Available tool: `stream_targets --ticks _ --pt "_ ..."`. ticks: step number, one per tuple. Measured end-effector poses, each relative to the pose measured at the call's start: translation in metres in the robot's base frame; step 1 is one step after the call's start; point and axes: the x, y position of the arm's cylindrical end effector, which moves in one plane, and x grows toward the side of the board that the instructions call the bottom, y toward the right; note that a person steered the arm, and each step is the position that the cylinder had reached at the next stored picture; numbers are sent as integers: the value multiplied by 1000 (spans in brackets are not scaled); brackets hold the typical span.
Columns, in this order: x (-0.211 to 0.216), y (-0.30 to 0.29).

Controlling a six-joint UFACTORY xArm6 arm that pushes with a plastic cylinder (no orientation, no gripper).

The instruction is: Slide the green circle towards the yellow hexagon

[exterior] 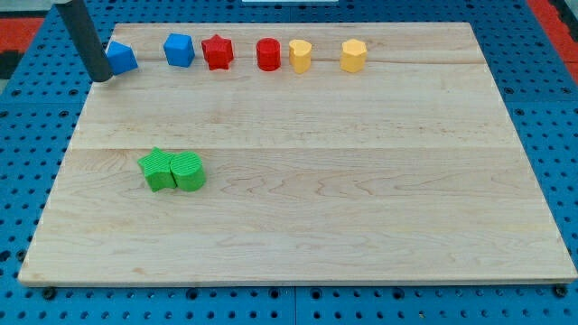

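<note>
The green circle (188,171) sits on the wooden board (361,181) at the view's left of centre, touching a green star (158,169) on its left. The yellow hexagon (353,55) stands near the view's top, right of centre. My tip (102,78) is at the view's top left, just left of a blue triangle-like block (121,58), far above and left of the green circle.
Along the view's top runs a row: a blue block (179,50), a red star (217,51), a red cylinder (268,54) and a yellow heart (300,55) just left of the hexagon. A blue pegboard (551,135) surrounds the board.
</note>
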Motion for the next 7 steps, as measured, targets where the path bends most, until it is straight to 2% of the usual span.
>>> stream_targets --ticks 1,3,4,5,6,7 --pt "-28 0" --pt "-11 14" --pt "39 3" --pt "86 93" --pt "130 94" --pt "192 116"
